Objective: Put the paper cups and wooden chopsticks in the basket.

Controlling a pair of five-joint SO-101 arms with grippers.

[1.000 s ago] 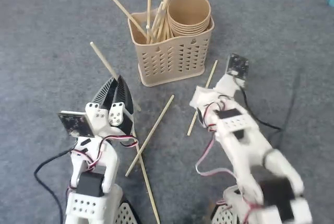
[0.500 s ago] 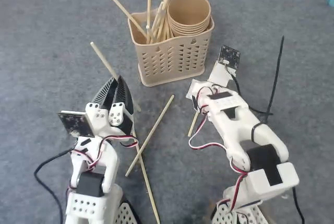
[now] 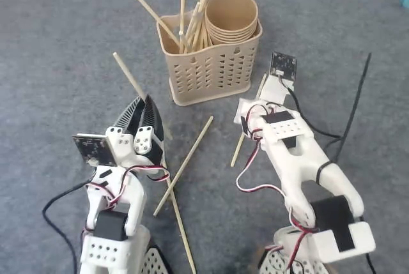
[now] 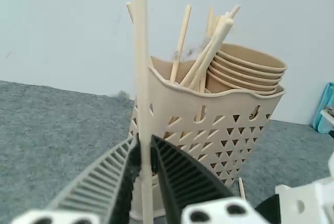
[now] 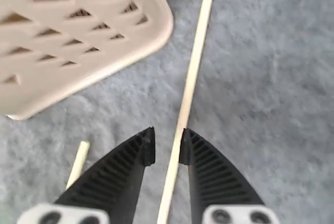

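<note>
A beige plastic basket [image 3: 211, 69] stands at the back with a stack of paper cups [image 3: 231, 13] and several wooden chopsticks inside. My left gripper [image 3: 145, 99] is shut on a chopstick [image 3: 128, 74] that slants up toward the back left. In the left wrist view that chopstick [image 4: 140, 72] rises upright from the gripper [image 4: 145, 156], with the basket [image 4: 209, 130] and cups [image 4: 250, 67] behind. My right gripper [image 5: 167, 143] hangs low over the carpet, slightly open. A lying chopstick [image 5: 190, 78] runs between its tips, touching one finger, beside the basket's corner [image 5: 104, 31].
The right arm [image 3: 284, 137] covers part of that chopstick [image 3: 238, 149] in the high view. Two more chopsticks lie on the grey carpet between the arms: one slanted [image 3: 185, 164], one near the front [image 3: 182, 232]. A stick's end [image 5: 78, 164] lies beside the right gripper.
The right arm has shifted and turned only a little over the chopstick to the right of the basket. The left arm has stayed almost still with its chopstick.
</note>
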